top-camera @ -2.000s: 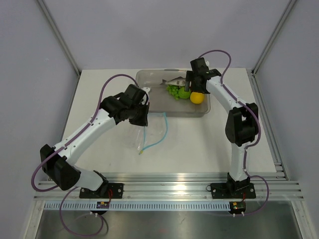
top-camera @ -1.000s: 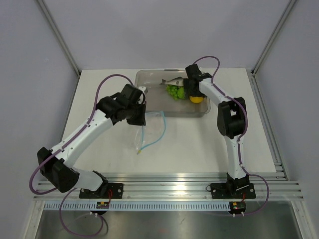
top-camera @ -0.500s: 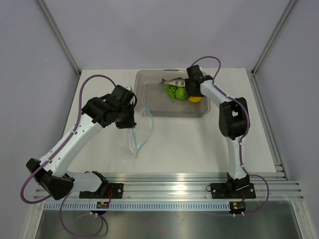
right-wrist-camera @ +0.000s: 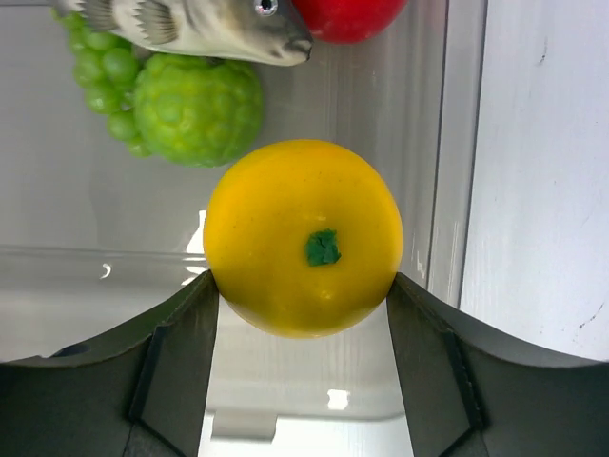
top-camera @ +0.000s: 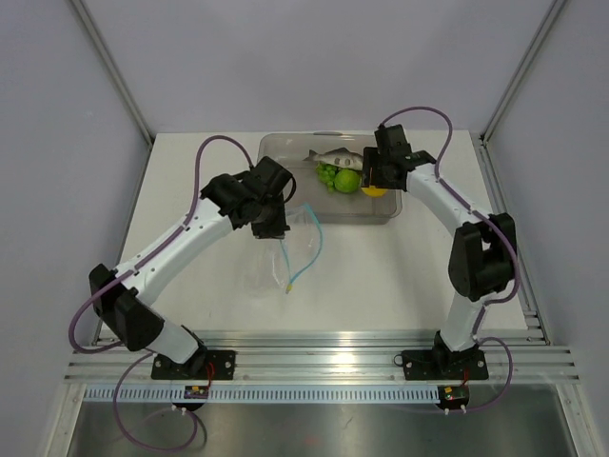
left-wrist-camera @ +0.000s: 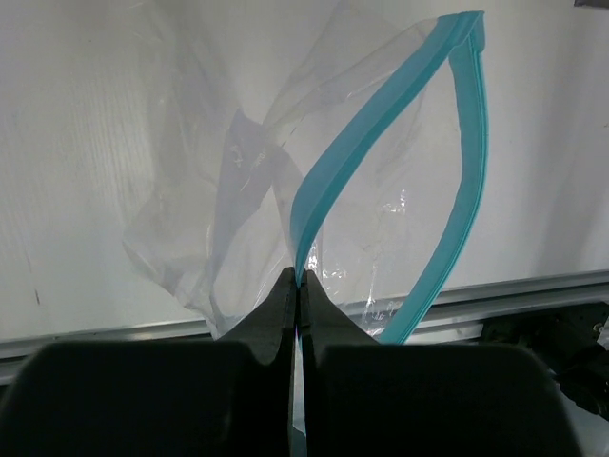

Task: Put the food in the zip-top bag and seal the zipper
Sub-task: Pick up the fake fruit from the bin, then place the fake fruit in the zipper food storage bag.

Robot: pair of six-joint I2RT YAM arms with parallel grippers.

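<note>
The clear zip-top bag (top-camera: 297, 249) hangs open just in front of the tray; my left gripper (top-camera: 276, 228) is shut on its teal zipper strip (top-camera: 312, 255). In the left wrist view my left gripper (left-wrist-camera: 297, 278) pinches the zipper (left-wrist-camera: 466, 171), and the bag (left-wrist-camera: 219, 190) gapes open. My right gripper (top-camera: 374, 181) is in the tray's right end, its jaws closed against both sides of the yellow fruit (right-wrist-camera: 303, 238). The grey fish (right-wrist-camera: 200, 24), green round fruit (right-wrist-camera: 198, 109), grape bunch (right-wrist-camera: 100, 62) and red fruit (right-wrist-camera: 347, 14) lie behind it.
The rigid grey-clear tray (top-camera: 285, 157) stands at the back middle of the white table, with the fish (top-camera: 335, 155) and the green fruit (top-camera: 347, 179) in its right half. The tray's right wall (right-wrist-camera: 457, 143) runs close beside my right finger.
My left arm swung the bag to the left, then back right towards the tray. My right gripper stayed in the tray and closed around the yellow fruit.
</note>
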